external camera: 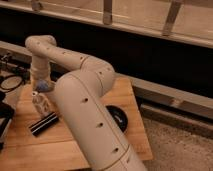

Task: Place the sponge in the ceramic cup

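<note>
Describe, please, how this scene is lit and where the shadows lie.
Camera view: dim, warm light falls on the wooden table and the pale arm. The backdrop behind the table is almost black and shows nothing. The tool hangs well above the table's left part, beside a dark bar. No glare shows.
</note>
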Controlling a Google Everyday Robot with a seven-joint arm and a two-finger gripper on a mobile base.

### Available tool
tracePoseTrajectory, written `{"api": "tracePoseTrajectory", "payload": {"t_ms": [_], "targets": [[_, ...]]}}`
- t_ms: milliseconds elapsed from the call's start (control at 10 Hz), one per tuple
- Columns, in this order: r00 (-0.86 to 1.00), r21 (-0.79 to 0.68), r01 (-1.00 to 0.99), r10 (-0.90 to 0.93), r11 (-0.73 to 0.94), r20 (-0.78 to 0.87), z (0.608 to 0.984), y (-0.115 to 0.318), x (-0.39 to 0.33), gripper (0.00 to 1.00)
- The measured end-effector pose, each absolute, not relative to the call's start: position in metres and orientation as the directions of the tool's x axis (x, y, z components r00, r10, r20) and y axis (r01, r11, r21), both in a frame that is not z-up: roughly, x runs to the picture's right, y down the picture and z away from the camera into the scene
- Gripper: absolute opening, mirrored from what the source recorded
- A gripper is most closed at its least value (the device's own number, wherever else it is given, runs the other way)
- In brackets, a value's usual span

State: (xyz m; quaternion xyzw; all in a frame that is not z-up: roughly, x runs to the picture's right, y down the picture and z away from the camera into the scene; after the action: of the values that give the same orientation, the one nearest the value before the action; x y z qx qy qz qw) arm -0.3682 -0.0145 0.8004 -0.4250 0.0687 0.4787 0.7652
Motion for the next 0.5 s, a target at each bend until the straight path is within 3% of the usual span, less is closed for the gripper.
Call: {"api": "tracePoseTrajectory", "payload": {"t_ms": [500], "targets": [[0.505,-0.525,-0.826,0.682,0.205,-0.529,0.803,-0.024,-0.353,0.16]]}}
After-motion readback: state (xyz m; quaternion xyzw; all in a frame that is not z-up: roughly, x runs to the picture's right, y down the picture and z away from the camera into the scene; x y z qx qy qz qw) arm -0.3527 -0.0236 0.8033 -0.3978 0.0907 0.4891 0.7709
